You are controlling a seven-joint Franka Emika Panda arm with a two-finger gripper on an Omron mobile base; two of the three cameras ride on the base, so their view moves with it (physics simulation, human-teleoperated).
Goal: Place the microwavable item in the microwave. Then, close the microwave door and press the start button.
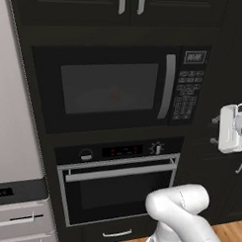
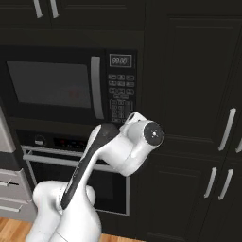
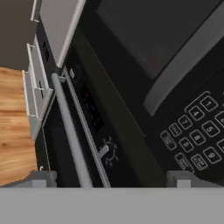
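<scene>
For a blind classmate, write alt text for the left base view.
A closed black microwave, a faint red item behind its window, sits above an oven. The white arm rises at lower right.

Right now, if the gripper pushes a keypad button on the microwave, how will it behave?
The keypad looks flat and flush, so a button probably gives very little. The buttons are small and packed close, so the open gripper may hit a neighbour. The microwave is built into the cabinet, so it shouldn't shift.
</scene>
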